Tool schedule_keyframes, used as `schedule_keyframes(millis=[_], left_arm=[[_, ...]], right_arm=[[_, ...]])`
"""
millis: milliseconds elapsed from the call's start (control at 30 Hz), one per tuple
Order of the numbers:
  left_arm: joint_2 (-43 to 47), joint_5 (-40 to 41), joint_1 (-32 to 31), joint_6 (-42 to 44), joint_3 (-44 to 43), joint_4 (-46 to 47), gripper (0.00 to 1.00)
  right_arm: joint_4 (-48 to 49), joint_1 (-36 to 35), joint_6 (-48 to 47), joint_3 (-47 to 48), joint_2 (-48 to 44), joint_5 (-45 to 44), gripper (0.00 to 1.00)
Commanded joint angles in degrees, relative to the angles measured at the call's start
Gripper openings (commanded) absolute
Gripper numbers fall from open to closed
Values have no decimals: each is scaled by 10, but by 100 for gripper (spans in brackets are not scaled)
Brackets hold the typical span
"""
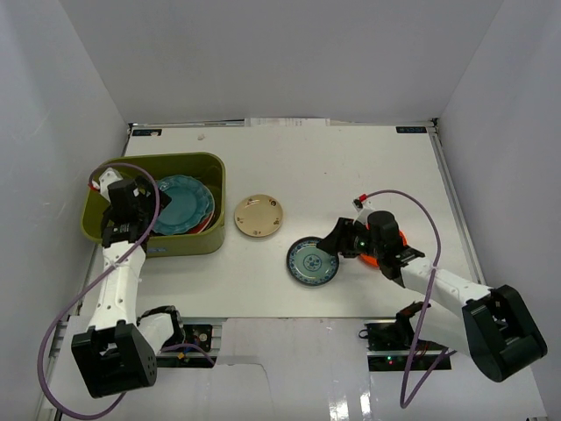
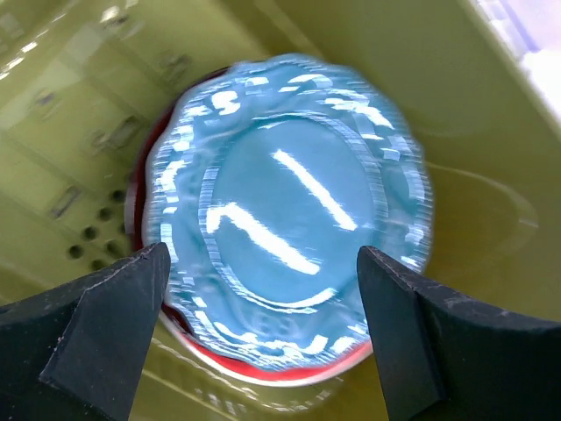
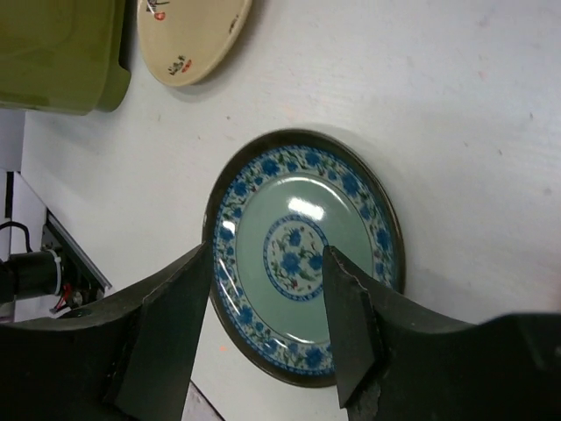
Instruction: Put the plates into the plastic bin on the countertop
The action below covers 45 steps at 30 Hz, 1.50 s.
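Observation:
The olive-green plastic bin [image 1: 203, 165] stands at the left of the white countertop [image 1: 351, 167]. In it the scalloped teal plate [image 1: 182, 203] lies on the red plate [image 1: 210, 221], of which only a rim shows. My left gripper [image 1: 142, 219] hovers open and empty over them; the left wrist view shows the teal plate [image 2: 289, 210], the red rim [image 2: 289, 370] and my gripper [image 2: 263, 294]. The small beige plate [image 1: 259, 216] and the small blue-patterned plate [image 1: 313, 261] lie on the counter. My right gripper [image 1: 331, 246] is open just over the blue plate [image 3: 302, 254], and the right wrist view shows its jaws [image 3: 267, 294] spanning the near rim. An orange plate [image 1: 400, 239] lies mostly hidden under the right wrist.
The right wrist view shows the beige plate [image 3: 188, 35] and a bin corner [image 3: 53, 53] beyond the blue plate. White walls close in the counter on three sides. The counter's front edge [image 1: 289, 317] runs just below the blue plate. No grey or maroon-rimmed plate shows.

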State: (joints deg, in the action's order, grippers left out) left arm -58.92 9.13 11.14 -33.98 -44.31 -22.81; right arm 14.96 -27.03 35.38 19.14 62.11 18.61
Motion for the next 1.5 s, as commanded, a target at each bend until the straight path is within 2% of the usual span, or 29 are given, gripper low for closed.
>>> schedule_keyframes(millis=[0, 200, 400, 533, 700, 767, 867, 933, 967, 1000, 1033, 1133, 1233, 1333, 1367, 1433, 1467], left_arm=[[39, -59, -1, 15, -9, 22, 98], [43, -130, -1, 5, -27, -10, 98], [132, -177, -1, 20, -51, -21, 98], [171, -195, -16, 23, -55, -45, 98], [203, -239, -32, 22, -52, -59, 95], [211, -310, -37, 8, -40, -55, 88], [218, -397, -42, -4, -20, -44, 83], [230, -412, -51, -4, -1, -44, 82], [241, -426, -55, -1, 4, -44, 80], [245, -436, -64, 0, 9, -45, 78], [245, -445, -69, -1, 11, -47, 78], [236, -473, -94, -13, 16, -45, 77], [218, -439, -157, -14, 14, -37, 77], [185, -380, -246, -30, 19, -14, 78], [162, -326, -311, -40, 22, 2, 79], [131, -265, -385, -50, 25, 16, 80], [112, -230, -463, -54, 23, 23, 81]], right_arm=[[23, -27, -33, 66, 24, -65, 58], [18, -87, -49, 141, 109, -119, 56], [18, -116, -48, 256, 273, -143, 68], [-9, -127, -41, 348, 361, -150, 68], [-31, -138, -24, 405, 444, -183, 58], [-20, -138, -8, 414, 461, -197, 54], [-20, -138, 12, 443, 491, -198, 45], [-23, -137, 26, 462, 509, -209, 32], [-24, -136, 30, 464, 510, -224, 26], [-24, -133, 36, 462, 504, -233, 14], [-23, -131, 40, 451, 497, -240, 10], [-7, -112, 48, 415, 454, -256, 8], [9, -77, 45, 361, 381, -265, 8], [18, -21, 41, 318, 291, -249, 8], [21, 13, 39, 290, 243, -235, 8], [21, 47, 35, 264, 196, -218, 8], [22, 79, 34, 238, 150, -199, 8]])
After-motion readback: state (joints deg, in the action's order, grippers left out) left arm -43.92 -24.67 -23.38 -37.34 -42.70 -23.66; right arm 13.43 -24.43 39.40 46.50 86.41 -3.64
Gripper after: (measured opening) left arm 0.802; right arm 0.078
